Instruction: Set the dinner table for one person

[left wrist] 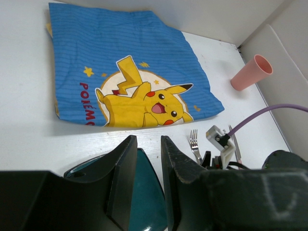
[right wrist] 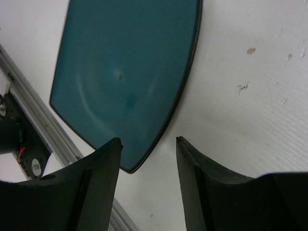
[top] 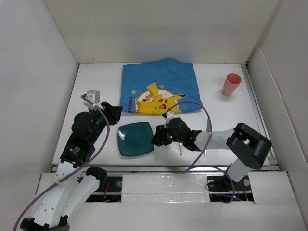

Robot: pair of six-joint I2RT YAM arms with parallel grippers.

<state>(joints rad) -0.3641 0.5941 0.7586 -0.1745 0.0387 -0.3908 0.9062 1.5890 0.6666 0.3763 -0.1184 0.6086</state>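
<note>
White desk (top: 96, 86) fills the whole scene, walled by white panels on 3 sides, arm bases at its near edge; everything else lies on it. Far centre: blue striped cloth (top: 159, 86) (left wrist: 120, 62), laid flat w/ a few wrinkles, printed w/ a yellow Pikachu, stars and red lettering "POKÉM…", the rest cut off at the cloth's edge. Far R: pink cup (top: 231, 84) (left wrist: 251, 73), upright, well apart from the cloth. Near centre: dark teal square plate (top: 135, 139) (right wrist: 125, 62), just short of the cloth's near edge, not touching it. L tool (top: 113, 114) (left wrist: 148, 144) hovers high above the plate's far-L corner, fingers only a narrow gap apart, nothing gripped; teal rim shows thru the gap, not touching. R tool (top: 156, 137) (right wrist: 148, 142) is low at the plate's R edge, fingers moderately apart, holding nothing; a plate corner lies btwn them in the wrist view. Fork (left wrist: 194, 143) lies on the desk R of the plate, tines toward the cloth, handle hidden under the R arm. A 2nd metal utensil beside it is mostly blocked by the arm's camera mount and purple cable, type unclear. Both arms crowd the plate from either side.
</note>
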